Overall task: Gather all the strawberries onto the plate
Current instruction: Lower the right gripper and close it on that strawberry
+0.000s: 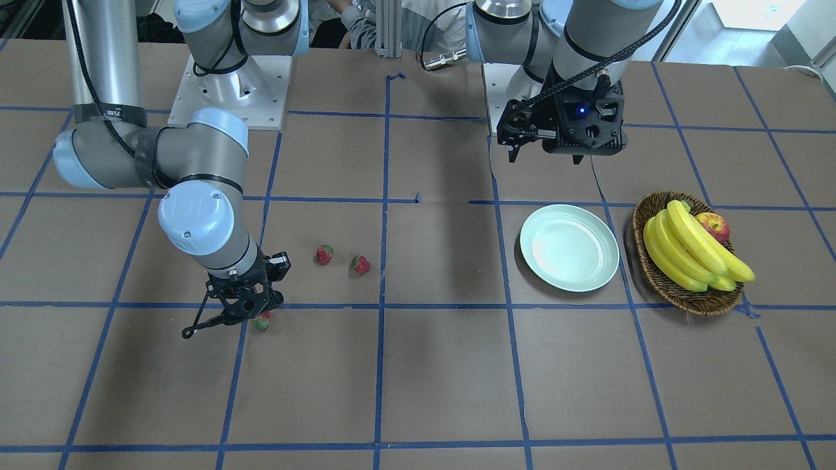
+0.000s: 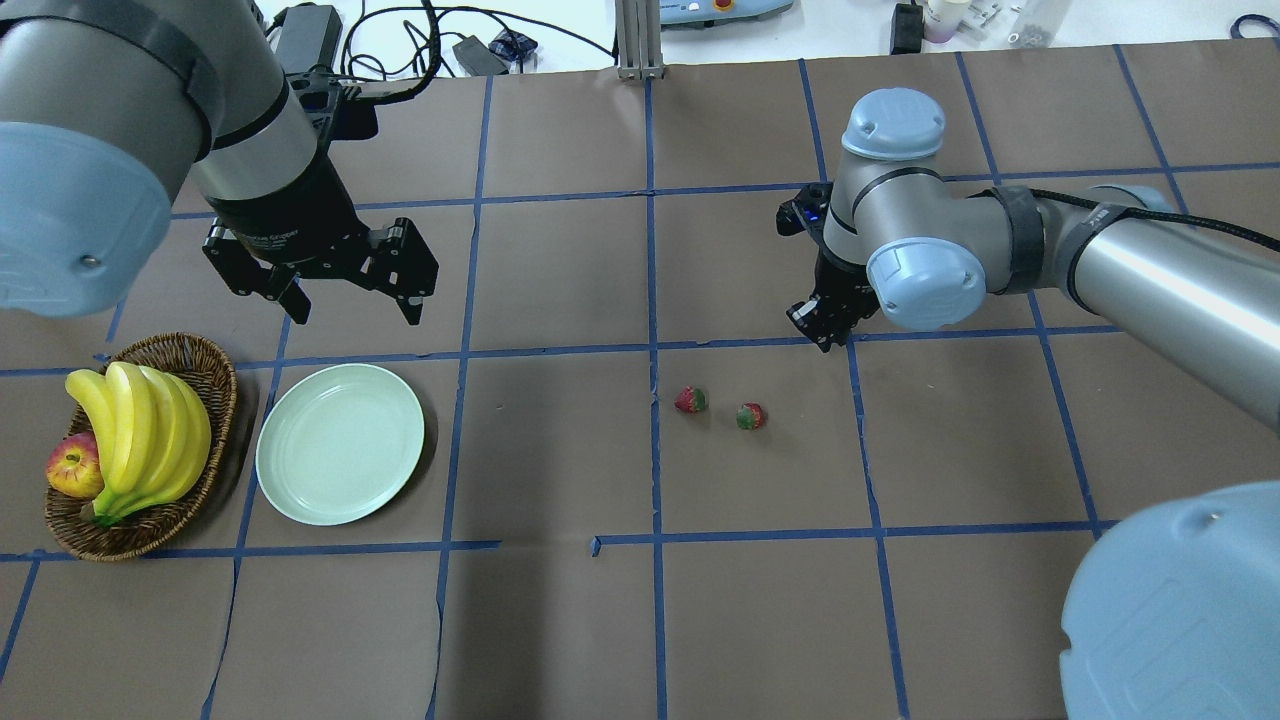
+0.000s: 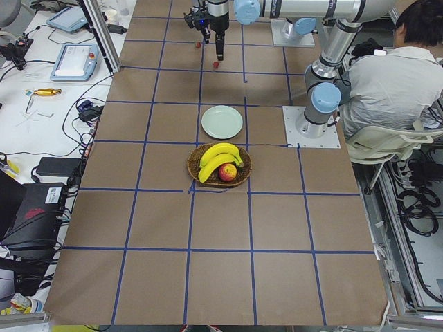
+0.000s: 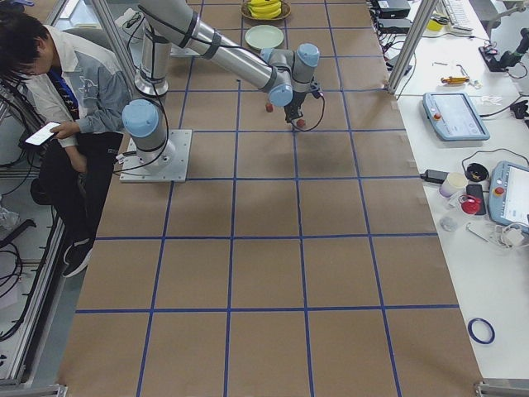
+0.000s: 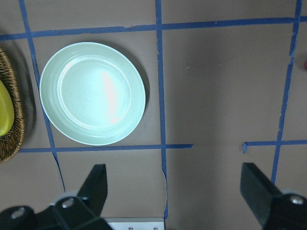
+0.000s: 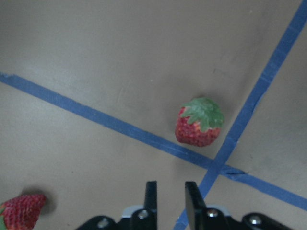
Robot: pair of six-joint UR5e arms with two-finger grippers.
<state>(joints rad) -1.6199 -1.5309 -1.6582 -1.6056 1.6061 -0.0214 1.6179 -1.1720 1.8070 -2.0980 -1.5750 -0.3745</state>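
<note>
Two strawberries (image 1: 324, 254) (image 1: 360, 264) lie side by side on the brown table; they also show in the overhead view (image 2: 691, 400) (image 2: 750, 416). A third strawberry (image 1: 262, 322) lies near a blue tape line right beside my right gripper (image 1: 248, 316). In the right wrist view this strawberry (image 6: 199, 122) lies just ahead of the gripper (image 6: 170, 184), whose fingers are nearly together and hold nothing. The mint-green plate (image 1: 569, 248) (image 2: 340, 443) (image 5: 92, 93) is empty. My left gripper (image 2: 350, 300) hangs open above the table behind the plate.
A wicker basket (image 1: 702, 307) with bananas (image 1: 692, 251) and an apple (image 1: 713, 226) stands beside the plate, on the side away from the strawberries. Blue tape lines grid the table. A person sits behind the robot's base.
</note>
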